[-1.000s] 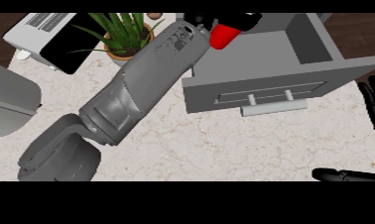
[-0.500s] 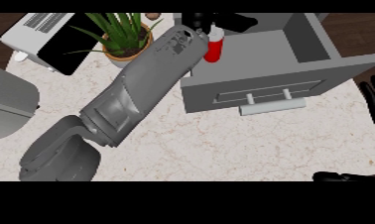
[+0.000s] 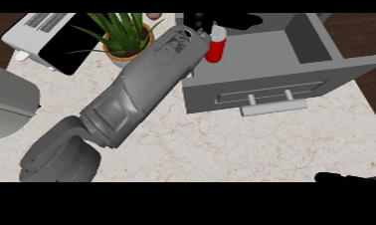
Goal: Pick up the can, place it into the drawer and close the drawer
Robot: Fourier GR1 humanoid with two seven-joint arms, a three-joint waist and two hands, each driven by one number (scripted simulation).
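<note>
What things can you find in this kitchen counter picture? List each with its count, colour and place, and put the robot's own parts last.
Red cylindrical can: one, red with a pale top, in the open drawer's left side toward the front, just by the left hand's open fingers.
Grey open drawer: one, grey with a pale bar handle, upper right.
Potted green plant: one, green leaves in a tan pot, upper left of centre.
White toaster oven: one, white with a black door, upper left corner.
Speckled counter: one, beige.
Left hand: one, black, on a grey forearm, over the drawer's rear.
Right hand: one, black, lower right edge, mostly cut off.
</note>
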